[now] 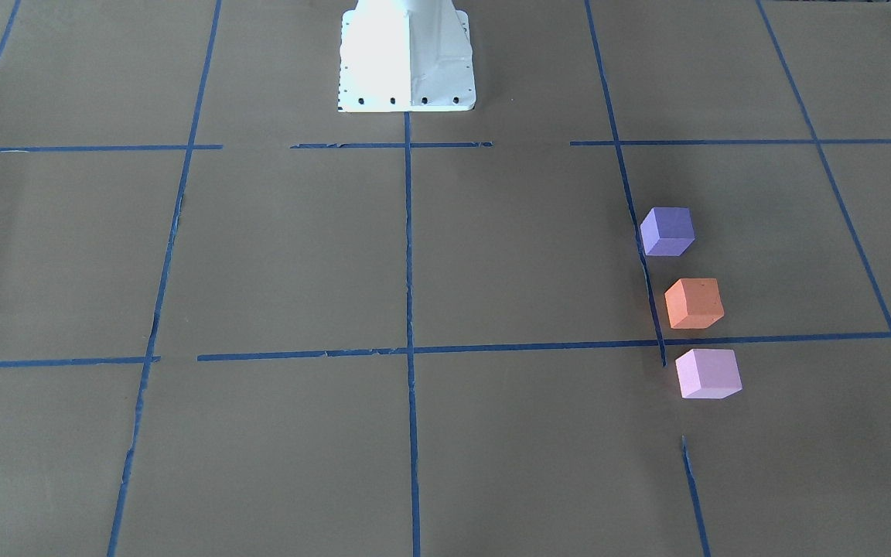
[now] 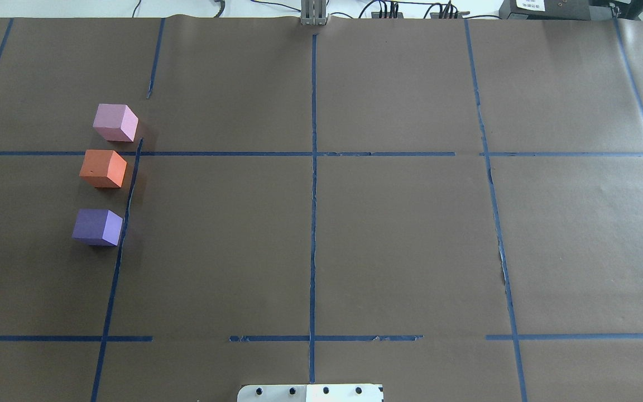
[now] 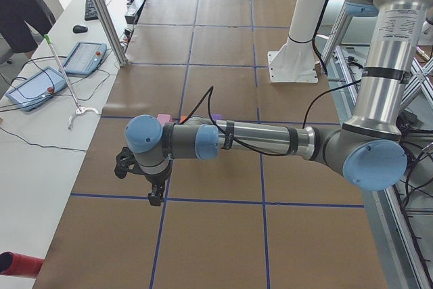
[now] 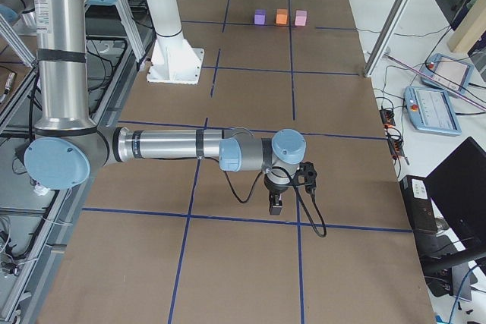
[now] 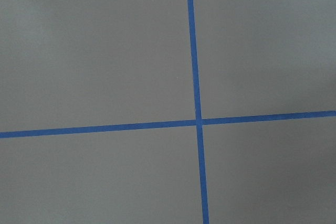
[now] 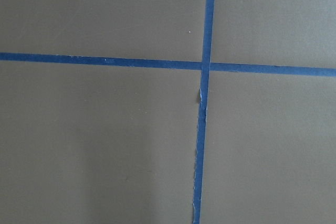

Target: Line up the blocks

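Note:
Three cubes stand in a straight row on the robot's left side of the table, small gaps between them: the purple block (image 2: 97, 227) nearest the robot, the orange block (image 2: 102, 168) in the middle, the pink block (image 2: 115, 123) farthest. In the front-facing view they are the purple (image 1: 667, 231), orange (image 1: 694, 303) and pink (image 1: 708, 374) cubes. My left gripper (image 3: 155, 195) shows only in the exterior left view, hanging over the table beyond the blocks. My right gripper (image 4: 276, 204) shows in the exterior right view and at the top edge of the exterior left view, far from the blocks. I cannot tell whether either is open or shut. Both wrist views show only brown paper and tape.
The white robot pedestal (image 1: 407, 58) stands at the middle of the table's long edge. Blue tape lines (image 2: 313, 167) cross the brown paper. An aluminium post (image 3: 101, 11), teach pendants (image 3: 84, 57) and an operator (image 3: 24, 5) are beside the table's left end.

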`<state>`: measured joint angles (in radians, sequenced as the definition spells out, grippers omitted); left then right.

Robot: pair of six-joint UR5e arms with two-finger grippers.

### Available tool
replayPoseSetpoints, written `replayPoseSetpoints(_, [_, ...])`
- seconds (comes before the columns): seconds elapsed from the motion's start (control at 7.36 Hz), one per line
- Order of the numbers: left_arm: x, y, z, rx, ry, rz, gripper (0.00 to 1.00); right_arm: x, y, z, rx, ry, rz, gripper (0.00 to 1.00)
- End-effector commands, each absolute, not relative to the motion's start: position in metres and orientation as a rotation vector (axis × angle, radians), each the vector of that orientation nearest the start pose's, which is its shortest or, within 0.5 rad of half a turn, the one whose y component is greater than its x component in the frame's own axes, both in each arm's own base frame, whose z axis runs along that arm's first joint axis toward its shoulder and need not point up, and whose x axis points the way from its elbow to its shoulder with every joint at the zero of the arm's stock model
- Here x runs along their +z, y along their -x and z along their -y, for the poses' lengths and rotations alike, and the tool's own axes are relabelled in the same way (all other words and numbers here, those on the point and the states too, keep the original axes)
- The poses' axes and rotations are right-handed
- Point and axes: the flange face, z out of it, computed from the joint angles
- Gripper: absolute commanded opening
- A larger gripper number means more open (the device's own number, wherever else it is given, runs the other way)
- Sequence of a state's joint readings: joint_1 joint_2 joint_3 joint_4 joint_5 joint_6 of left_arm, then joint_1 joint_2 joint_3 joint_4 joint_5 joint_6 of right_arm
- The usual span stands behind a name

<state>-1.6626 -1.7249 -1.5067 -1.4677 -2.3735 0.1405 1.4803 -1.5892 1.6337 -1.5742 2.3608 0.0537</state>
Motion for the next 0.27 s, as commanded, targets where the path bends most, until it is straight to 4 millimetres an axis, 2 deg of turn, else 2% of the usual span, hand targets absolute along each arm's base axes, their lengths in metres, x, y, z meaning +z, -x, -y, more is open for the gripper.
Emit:
replayPoseSetpoints(0.0, [0.6195, 0.1114, 0.5465, 0.040, -0.078, -0.800, 1.00, 0.6359, -0.0183, 0.4902, -0.051, 0.018, 0.791, 1.00])
replayPoseSetpoints(0.14, [0.6188, 0.1114, 0.5465, 0.041, -0.079, -0.800, 1.00, 0.6359, -0.0183, 0.4902, -0.051, 0.018, 0.791, 1.00])
